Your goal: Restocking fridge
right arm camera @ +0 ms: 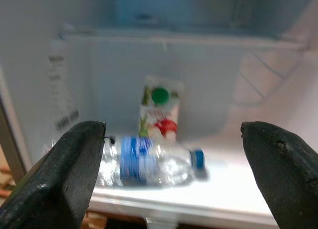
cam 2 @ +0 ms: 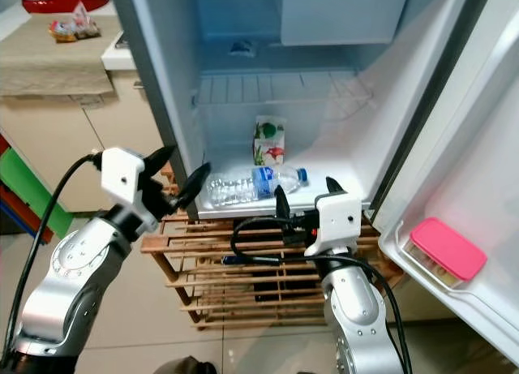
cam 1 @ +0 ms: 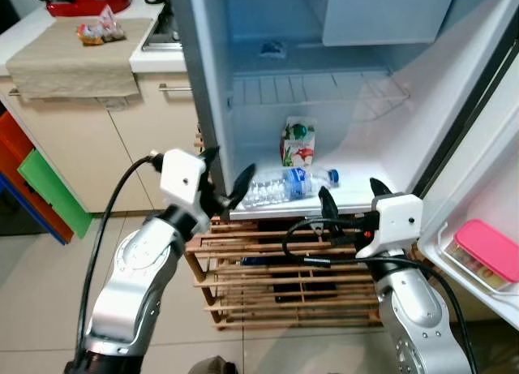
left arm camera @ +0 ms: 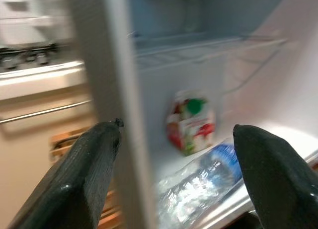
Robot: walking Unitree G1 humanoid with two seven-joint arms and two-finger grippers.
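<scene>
Fridge (cam 1: 454, 106): door swung wide, the landmark for all below; floor shelf lit and reachable from the front.
Water bottle (cam 1: 288, 184): one, lying on its side on the fridge floor near the front lip, cap toward the door side; probably laid flat because set down at the edge rather than stood up.
Juice carton (cam 1: 298, 141): one, upright behind the bottle, deeper in the fridge, just beside it; kept at the back, likely to leave the front free for more stock.
Wire shelf (cam 1: 324, 90): one, above the carton, bare.
Pink-lidded box (cam 1: 486, 248): one, sitting in the fridge door bin.
Left gripper (cam 1: 225, 179): at the fridge's hinge-free front edge, fingers spread wide, pinching nothing; bottle framed between them in the left wrist view, apart from both.
Right gripper (cam 1: 349, 197): just in front of the fridge floor lip, fingers spread wide, empty; aimed at bottle and carton.
Wooden rack (cam 1: 268, 277): one, beneath the fridge, carrying it.
Judgement: two items stocked so far; both grippers free, so likely between placements.
</scene>
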